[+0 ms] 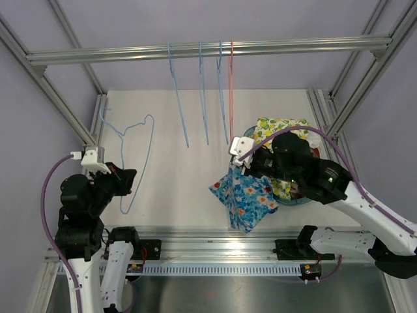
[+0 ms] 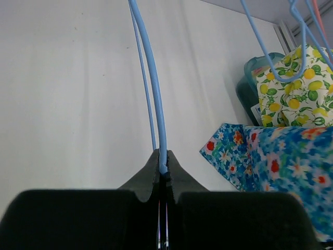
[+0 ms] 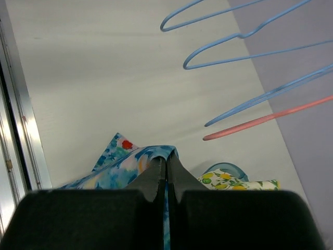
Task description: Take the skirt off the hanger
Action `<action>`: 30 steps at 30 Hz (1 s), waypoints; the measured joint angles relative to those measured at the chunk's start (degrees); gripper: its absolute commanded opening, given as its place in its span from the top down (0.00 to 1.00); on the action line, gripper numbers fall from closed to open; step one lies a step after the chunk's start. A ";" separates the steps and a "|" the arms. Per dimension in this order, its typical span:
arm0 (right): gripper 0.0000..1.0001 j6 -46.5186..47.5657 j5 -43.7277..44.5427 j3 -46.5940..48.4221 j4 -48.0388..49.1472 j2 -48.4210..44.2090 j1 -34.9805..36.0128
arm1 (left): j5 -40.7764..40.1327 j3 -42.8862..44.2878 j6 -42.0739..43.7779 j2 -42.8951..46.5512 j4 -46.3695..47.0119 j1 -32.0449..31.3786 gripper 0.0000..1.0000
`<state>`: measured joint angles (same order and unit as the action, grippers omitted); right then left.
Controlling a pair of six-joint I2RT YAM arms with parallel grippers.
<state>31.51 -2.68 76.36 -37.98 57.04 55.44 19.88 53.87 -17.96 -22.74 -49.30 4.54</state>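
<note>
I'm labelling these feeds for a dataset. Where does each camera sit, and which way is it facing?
Top external: above and behind the bases, looking down on the table and hanger rail; both arms show.
Left wrist: on the left arm, looking along the left gripper, shut on a blue hanger.
Right wrist: on the right arm, looking past the right gripper, pinching the skirt, toward hanging hangers.
All three share the skirt.
</note>
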 measured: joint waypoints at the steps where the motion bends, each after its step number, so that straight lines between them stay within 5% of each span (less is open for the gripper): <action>1: 1.00 0.02 -0.13 -1.03 0.39 0.96 0.00 | 0.48 0.33 0.04 0.00 0.04 0.00 1.00; 19: 0.97 4.66 -6.64 -15.02 6.10 7.54 -0.13 | 5.01 4.94 4.20 -1.29 3.82 0.00 1.00; 21: 0.84 5.16 -7.54 -15.67 5.16 7.89 -0.57 | 5.57 4.94 4.11 -2.49 6.08 0.00 1.00; 22: 0.52 5.53 -8.04 -15.76 4.61 8.09 -0.90 | 5.79 4.94 4.00 -3.06 7.08 0.00 1.00; 24: 0.15 6.40 -9.16 -15.78 3.39 8.37 -1.70 | 6.08 4.94 3.98 -4.02 8.92 0.00 1.00; 25: 0.07 6.78 -9.73 -15.78 2.49 8.44 -2.14 | 6.21 4.94 3.98 -4.44 9.77 0.00 1.00; 30: 0.02 8.52 -12.48 -15.78 -1.36 8.48 -3.37 | 6.69 5.79 4.35 -6.38 11.85 0.00 1.00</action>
<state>40.03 -15.16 60.58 -39.33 65.52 52.07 26.57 59.66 -13.61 -29.12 -37.45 4.54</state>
